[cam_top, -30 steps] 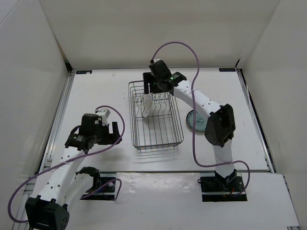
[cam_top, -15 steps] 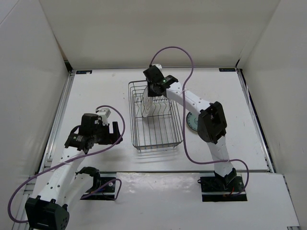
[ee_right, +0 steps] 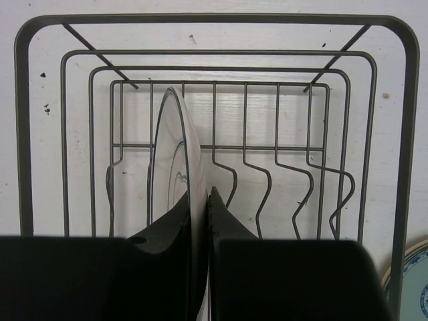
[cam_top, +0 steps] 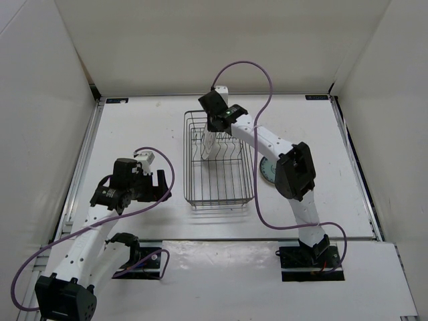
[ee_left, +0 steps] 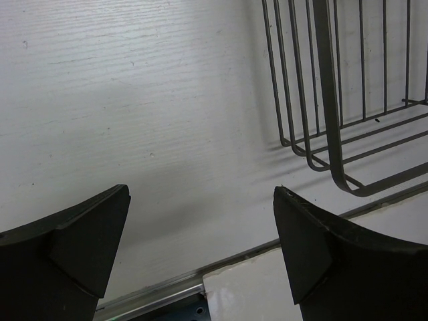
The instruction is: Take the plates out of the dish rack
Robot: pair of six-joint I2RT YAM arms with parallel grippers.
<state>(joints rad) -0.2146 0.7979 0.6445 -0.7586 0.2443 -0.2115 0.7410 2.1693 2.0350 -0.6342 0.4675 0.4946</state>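
The white plate [ee_right: 175, 154] with dark lines stands on edge between the prongs of the wire dish rack [ee_right: 214, 19]. My right gripper [ee_right: 200, 200] is shut on its near rim, one finger on each face. From above, the right gripper [cam_top: 214, 128] sits over the rack's [cam_top: 221, 194] far end, and the white plate [cam_top: 208, 146] shows just below it. A teal-blue patterned plate [cam_top: 265, 171] lies flat on the table to the right of the rack, partly hidden by the right arm. My left gripper [cam_top: 155, 187] stands open and empty to the left of the rack.
In the left wrist view, the open left gripper [ee_left: 200, 200] hovers over bare white table with the rack's near left corner [ee_left: 328, 100] at the upper right. A metal rail and a raised white panel [ee_left: 267, 287] border the table's near edge. White walls enclose the workspace.
The right gripper has gone from open to shut on the white plate's rim. The plate now stands more edge-on and the rack's far end has shifted slightly right. The left arm has not moved.
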